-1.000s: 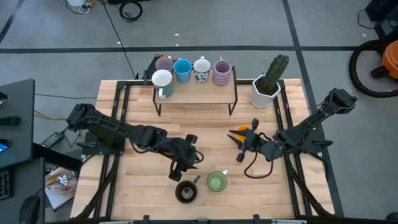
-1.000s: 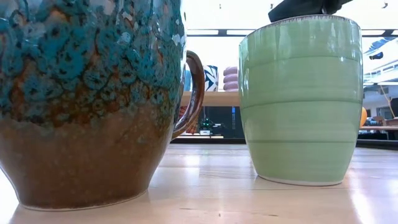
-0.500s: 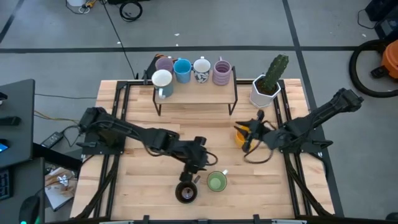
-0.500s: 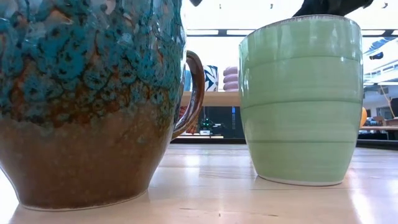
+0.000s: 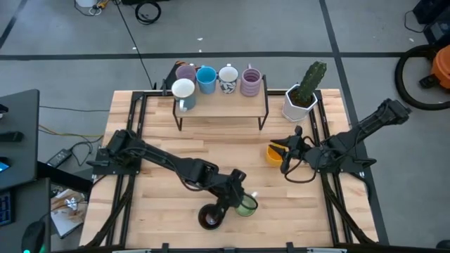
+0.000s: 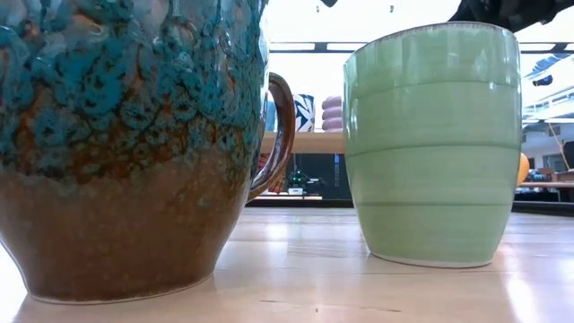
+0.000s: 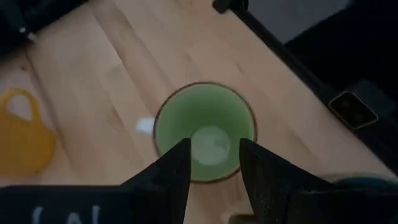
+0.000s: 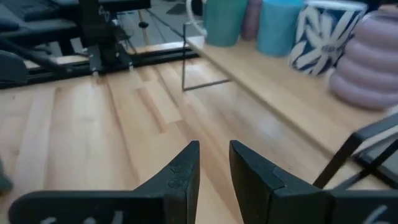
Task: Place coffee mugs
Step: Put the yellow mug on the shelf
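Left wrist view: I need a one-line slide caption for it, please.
Left gripper poised open over the green mug on the wooden table, orange mug off to one side.

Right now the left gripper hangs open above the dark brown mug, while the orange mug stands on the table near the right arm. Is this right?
Not quite. The left gripper hangs open above the green mug, not the dark brown mug beside it; the left wrist view shows the green mug's mouth just past its fingers. The orange mug does stand on the table near the right arm.

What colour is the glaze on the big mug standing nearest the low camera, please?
Brown mug: mottled teal over rusty brown, best seen in the low view.
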